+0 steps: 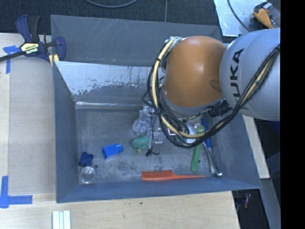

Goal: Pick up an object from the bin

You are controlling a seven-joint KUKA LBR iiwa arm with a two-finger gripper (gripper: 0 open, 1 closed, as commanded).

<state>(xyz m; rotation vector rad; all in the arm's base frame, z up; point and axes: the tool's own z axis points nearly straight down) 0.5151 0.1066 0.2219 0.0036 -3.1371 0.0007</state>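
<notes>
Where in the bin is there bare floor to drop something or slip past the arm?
Bare floor lies at the back left, between the back wall and the blue block. A smaller patch sits between that block and the orange stick. Crowded around the gripper, teal lump and green marker.

The bin (64, 142) was dull grey metal — scuffed on its back wall; the arm's orange cover (193, 70) shone smooth and glossy.
</notes>
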